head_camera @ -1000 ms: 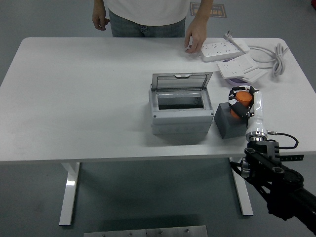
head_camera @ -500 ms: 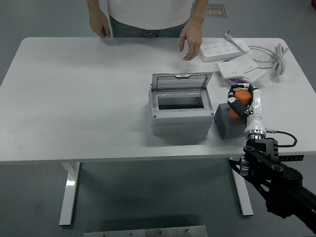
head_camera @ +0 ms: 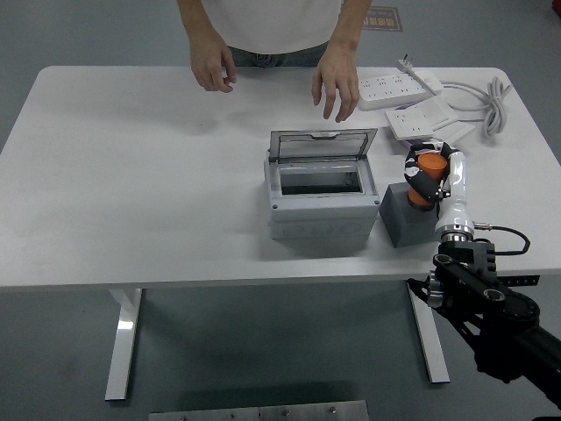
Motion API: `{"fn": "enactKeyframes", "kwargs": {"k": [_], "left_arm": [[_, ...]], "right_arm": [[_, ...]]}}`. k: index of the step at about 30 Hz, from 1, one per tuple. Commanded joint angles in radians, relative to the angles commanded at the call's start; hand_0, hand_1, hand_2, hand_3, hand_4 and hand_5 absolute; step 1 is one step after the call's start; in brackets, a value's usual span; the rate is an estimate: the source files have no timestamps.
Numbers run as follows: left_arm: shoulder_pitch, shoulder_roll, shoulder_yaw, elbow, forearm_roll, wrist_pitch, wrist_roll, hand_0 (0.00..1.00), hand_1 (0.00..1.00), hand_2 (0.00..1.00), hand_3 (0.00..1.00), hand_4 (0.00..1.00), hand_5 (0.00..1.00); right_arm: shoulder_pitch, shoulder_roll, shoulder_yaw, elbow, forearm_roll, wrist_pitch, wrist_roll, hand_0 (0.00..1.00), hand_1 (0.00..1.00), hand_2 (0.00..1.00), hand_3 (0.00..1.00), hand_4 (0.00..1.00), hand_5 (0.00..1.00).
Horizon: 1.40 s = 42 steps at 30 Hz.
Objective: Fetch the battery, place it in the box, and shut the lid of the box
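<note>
Since a second ago I am lifting my right hand (head_camera: 427, 178) a little higher off the grey block (head_camera: 404, 216), the orange battery (head_camera: 429, 174) rising with it, and the person at the far side is bringing both hands in over the bench (head_camera: 140, 167), one hand (head_camera: 213, 68) at about 11 o'clock of the box (head_camera: 320, 200), the other hand (head_camera: 334, 81) at 12 o'clock of it.

My fingers are wrapping closed around the battery, drawing it up, its lower end still in the block. As far as I can judge, its long axis is running roughly toward 12 o'clock, slightly tilted.

What matters for my coming move: the box opening (head_camera: 320, 181) is lying at 9 o'clock from my hand, near but apart, with the lid (head_camera: 323, 142) standing up along its far edge. I am judging that I must carry the battery sideways toward 9 o'clock and lower it in. My left arm is not showing.
</note>
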<state>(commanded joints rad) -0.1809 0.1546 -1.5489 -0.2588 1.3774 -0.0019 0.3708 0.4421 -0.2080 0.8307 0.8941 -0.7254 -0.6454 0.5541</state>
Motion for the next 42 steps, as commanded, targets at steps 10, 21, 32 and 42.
{"fn": "enactKeyframes", "kwargs": {"k": [10,21,32,42], "left_arm": [[0.003,0.003,0.003,-0.001,-0.007,0.004,0.000,0.576,0.713,0.664,0.603,0.693,0.150],[0.010,0.006,0.009,-0.002,-0.024,0.010,0.001,0.575,0.716,0.671,0.602,0.695,0.151],[0.015,0.011,0.015,-0.004,-0.041,0.018,0.002,0.576,0.719,0.674,0.602,0.698,0.153],[0.014,0.013,0.017,-0.006,-0.051,0.024,0.004,0.575,0.720,0.682,0.604,0.703,0.155]], "right_arm": [[0.006,-0.015,0.014,0.034,-0.057,0.000,-0.041,0.189,0.303,0.366,0.424,0.243,0.002],[0.005,-0.061,0.041,0.103,-0.194,0.000,-0.130,0.156,0.290,0.368,0.409,0.219,0.002],[0.002,-0.112,0.066,0.194,-0.465,0.005,-0.326,0.146,0.212,0.401,0.467,0.182,0.002],[0.027,-0.119,0.069,0.246,-0.833,0.116,-0.556,0.151,0.214,0.404,0.479,0.179,0.002]]}}
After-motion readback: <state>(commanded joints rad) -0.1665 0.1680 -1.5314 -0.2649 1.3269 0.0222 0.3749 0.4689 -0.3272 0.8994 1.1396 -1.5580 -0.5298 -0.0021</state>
